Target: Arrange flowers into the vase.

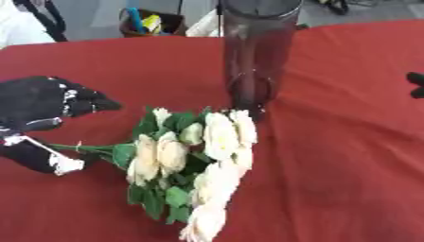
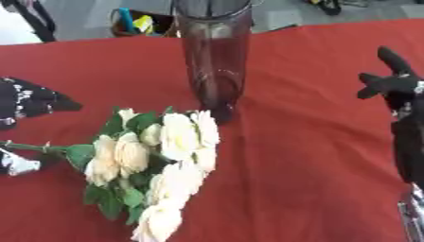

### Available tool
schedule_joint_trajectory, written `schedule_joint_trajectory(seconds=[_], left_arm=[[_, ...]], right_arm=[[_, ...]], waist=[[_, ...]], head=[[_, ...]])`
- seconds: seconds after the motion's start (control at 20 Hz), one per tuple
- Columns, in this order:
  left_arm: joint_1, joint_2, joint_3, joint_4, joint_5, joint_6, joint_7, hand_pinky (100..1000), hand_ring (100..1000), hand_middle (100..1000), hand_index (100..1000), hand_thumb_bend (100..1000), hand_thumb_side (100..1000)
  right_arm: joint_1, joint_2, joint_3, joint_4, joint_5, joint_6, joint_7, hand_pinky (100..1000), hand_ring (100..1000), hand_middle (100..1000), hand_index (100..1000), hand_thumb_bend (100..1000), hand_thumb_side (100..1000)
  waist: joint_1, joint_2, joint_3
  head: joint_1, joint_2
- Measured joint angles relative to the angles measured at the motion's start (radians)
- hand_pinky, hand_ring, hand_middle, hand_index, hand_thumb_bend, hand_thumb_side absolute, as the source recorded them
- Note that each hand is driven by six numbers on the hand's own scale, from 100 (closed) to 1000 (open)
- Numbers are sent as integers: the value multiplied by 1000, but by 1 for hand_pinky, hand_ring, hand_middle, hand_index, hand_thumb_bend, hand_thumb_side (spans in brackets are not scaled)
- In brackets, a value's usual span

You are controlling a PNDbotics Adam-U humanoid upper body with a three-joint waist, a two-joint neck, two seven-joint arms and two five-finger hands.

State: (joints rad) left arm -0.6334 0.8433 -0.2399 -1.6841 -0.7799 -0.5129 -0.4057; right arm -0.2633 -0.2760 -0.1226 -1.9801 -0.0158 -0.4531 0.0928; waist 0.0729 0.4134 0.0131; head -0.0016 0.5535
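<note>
A bunch of cream roses (image 1: 203, 156) with green leaves lies on the red tablecloth (image 1: 348, 156), its heads toward the right and its green stems (image 1: 87, 148) pointing left. My left hand (image 1: 37, 101) is at the left edge. Its fingers reach out above the stem ends and its thumb (image 1: 46, 160) lies below them, so the stems pass through the wide gap; the hand is open. A tall dark glass vase (image 1: 258, 56) stands upright just behind the bunch, with no flowers in it. My right hand (image 2: 396, 87) hangs open over the right edge, fingers up, well away from the flowers.
Beyond the table's far edge sits a brown basket (image 1: 157, 22) with blue and yellow items. Something white (image 1: 21, 26) shows at the far left corner. Red cloth stretches between the vase and my right hand.
</note>
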Motion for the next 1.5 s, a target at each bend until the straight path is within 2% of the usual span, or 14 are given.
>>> schedule_joint_trajectory(seconds=[0.25,0.7,0.85,1.1,1.2,1.3,1.5], left_arm=[[0,-10,-16,25,27,6,-36,558,682,776,966,285,735],[-3,-37,-28,76,48,15,-67,534,663,756,965,287,749],[-8,-48,-28,98,49,21,-62,471,601,708,926,262,752],[-19,-73,-34,140,54,38,-40,438,566,675,900,263,758],[-20,-80,-35,152,53,39,-35,394,512,627,872,261,762],[-20,-85,-39,162,52,40,-34,375,495,612,862,253,762],[-20,-93,-40,179,52,39,-31,407,521,633,869,250,779]], right_arm=[[0,3,0,0,1,0,0,847,995,534,697,100,944],[0,7,1,0,1,1,6,849,999,532,694,100,944],[0,8,2,0,3,2,9,849,998,531,691,100,944],[0,10,4,0,4,2,11,849,998,531,689,100,944],[0,11,3,0,4,1,12,850,1000,529,687,100,943],[0,15,3,0,5,1,13,851,1000,529,687,100,943],[0,17,3,0,11,2,14,852,1000,526,685,100,942]], waist=[[-2,1,0],[-6,4,0],[-7,6,0],[-8,9,-4],[-9,12,-6],[-10,14,-6],[-10,19,-8]], head=[[0,-1],[1,-10],[1,-10],[4,-17],[5,-18],[6,-18],[6,-19]])
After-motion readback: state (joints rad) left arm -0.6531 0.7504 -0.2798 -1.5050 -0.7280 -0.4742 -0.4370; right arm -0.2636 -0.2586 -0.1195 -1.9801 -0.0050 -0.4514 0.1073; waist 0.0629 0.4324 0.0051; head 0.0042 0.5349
